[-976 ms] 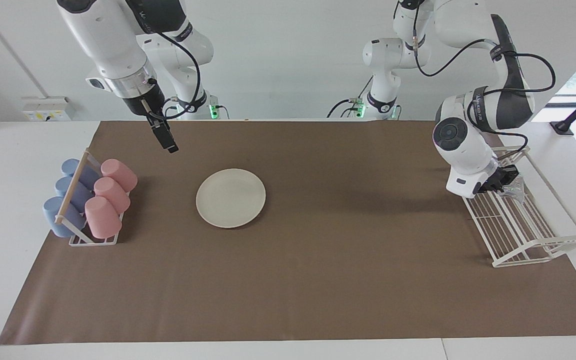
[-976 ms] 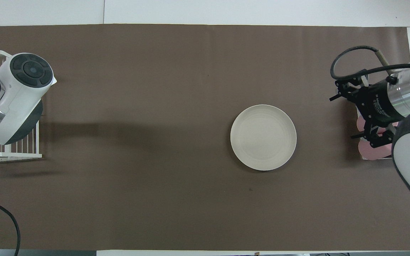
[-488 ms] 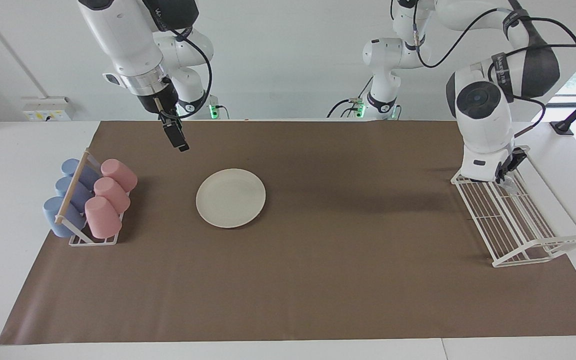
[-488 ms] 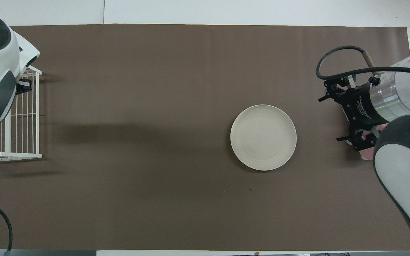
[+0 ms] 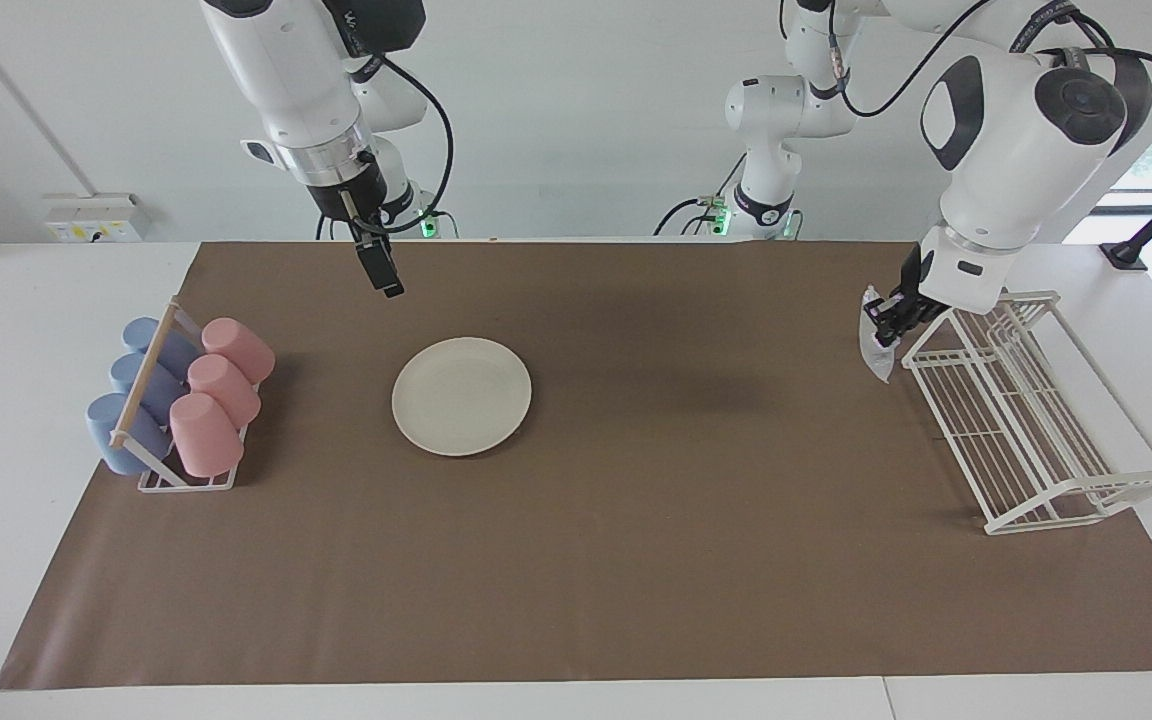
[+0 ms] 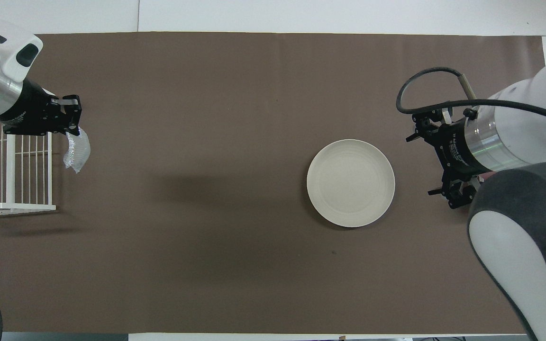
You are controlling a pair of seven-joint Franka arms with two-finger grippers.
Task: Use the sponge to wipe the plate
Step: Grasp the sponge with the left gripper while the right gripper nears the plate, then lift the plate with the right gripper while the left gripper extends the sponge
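Left pincer (image 5: pixel 884 325) clamps the sponge (image 5: pixel 876 352) in the air beside the wire rack (image 5: pixel 1026 420); right pincer (image 5: pixel 383 270) spread, over mat near plate (image 5: pixel 461 395).

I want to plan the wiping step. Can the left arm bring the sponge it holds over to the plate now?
Probably yes. The left gripper holds the sponge up beside the wire rack, and only bare mat lies between it and the plate. The right gripper hangs off the plate.

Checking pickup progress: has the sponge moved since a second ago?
Yes. The sponge, gripped in the left claw, has left the wire rack and hangs over the mat beside it, toward the plate.
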